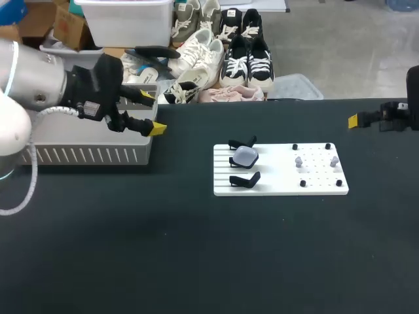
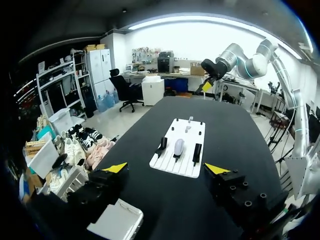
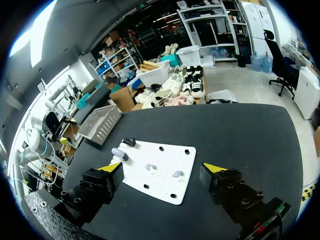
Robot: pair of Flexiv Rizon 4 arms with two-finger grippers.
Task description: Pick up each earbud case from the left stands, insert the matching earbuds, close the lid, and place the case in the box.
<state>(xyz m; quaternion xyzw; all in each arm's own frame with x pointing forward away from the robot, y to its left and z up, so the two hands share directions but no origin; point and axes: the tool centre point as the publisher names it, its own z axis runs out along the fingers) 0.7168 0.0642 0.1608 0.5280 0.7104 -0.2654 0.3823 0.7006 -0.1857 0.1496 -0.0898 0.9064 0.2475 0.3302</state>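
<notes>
Black desk [image 1: 196,261] carries a white board [image 1: 278,186] right of centre and a grey slatted box [image 1: 85,155] at its left rear edge. Three black stands [image 1: 245,179] are lined up on the left part of the board. One pale, translucent earbud case [image 1: 245,156] sits on the middle stand, lid down; whether it is latched cannot be told. Two small pale earbuds [image 1: 299,161] rest on the perforated right part of the board, well apart from the case, with black pegs [image 1: 294,146] around them. The left gripper [image 1: 152,112] hangs above the end of the box nearest the board, fingers [image 1: 158,129] spread apart and holding nothing. From the left wrist view the box corner [image 2: 116,223] lies under that gripper [image 2: 166,168], while the board [image 2: 187,167] and case [image 2: 178,146] lie ahead of it. The right gripper [image 3: 161,167] is at the right rear edge of the desk, well apart from the board in the head view; one yellow tip shows there. In the right wrist view its fingers [image 3: 214,167] stand wide apart, empty, with the board [image 3: 165,150] ahead, the case [image 3: 118,152] at the board's far end, and the box [image 3: 100,124] beyond.
</notes>
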